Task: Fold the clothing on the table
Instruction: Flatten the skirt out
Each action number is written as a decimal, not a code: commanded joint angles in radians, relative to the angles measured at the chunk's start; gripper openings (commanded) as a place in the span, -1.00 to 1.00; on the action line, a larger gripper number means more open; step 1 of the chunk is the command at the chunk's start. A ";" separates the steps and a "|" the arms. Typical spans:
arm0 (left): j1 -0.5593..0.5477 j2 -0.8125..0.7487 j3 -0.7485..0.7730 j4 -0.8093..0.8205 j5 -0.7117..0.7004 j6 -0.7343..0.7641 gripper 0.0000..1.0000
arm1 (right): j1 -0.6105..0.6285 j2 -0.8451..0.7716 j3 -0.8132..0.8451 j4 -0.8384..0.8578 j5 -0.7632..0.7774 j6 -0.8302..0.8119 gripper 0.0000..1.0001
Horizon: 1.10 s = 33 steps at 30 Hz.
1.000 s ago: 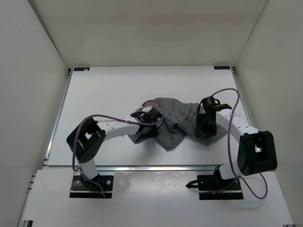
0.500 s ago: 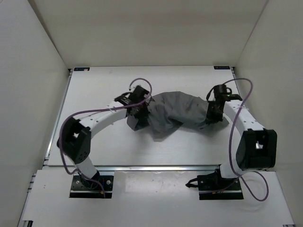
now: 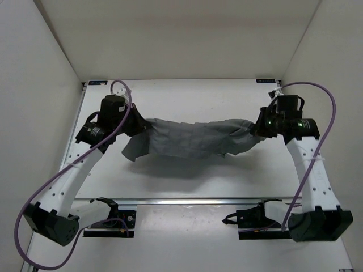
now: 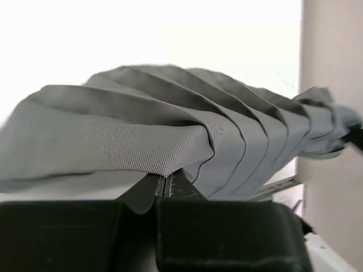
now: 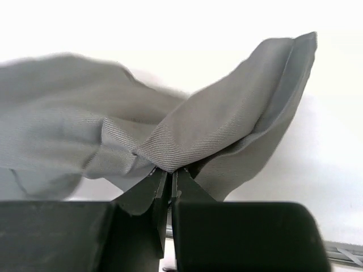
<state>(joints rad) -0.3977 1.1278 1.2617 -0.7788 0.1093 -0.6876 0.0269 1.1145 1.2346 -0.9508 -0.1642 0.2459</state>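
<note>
Clothing [image 3: 193, 139] strung between jaws, ends pinched

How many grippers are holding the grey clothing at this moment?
2. The left gripper is shut on the left end of the clothing, and the right gripper is shut on its right end. The clothing is stretched between them.

The white matte tabletop [image 3: 187, 96] is bordered by a thin metal rail [image 3: 187, 200] along its edges, is enclosed by pale walls [image 3: 170, 39] on three sides, and is darkened by a soft shadow [image 3: 176, 168] under the clothing [image 3: 193, 139] held above it.
</note>
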 commanded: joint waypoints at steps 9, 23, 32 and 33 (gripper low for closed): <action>0.065 0.237 -0.297 0.182 0.047 0.037 -0.18 | -0.004 0.536 0.279 0.058 0.067 -0.002 -0.20; -0.072 0.175 -0.436 0.291 0.003 -0.079 0.19 | 0.105 0.167 -0.097 0.209 0.399 0.122 -0.01; -0.141 0.242 -0.462 0.337 -0.075 -0.095 0.21 | -0.082 -0.096 -0.179 0.305 0.352 0.154 0.04; -0.145 0.257 -0.449 0.337 -0.086 -0.092 0.20 | -0.084 -0.105 -0.187 0.308 0.329 0.170 0.03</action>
<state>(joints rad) -0.5243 1.3689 0.7959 -0.4824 0.0811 -0.7719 -0.0483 0.9821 1.0554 -0.6872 0.1955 0.3756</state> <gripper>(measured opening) 0.602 0.516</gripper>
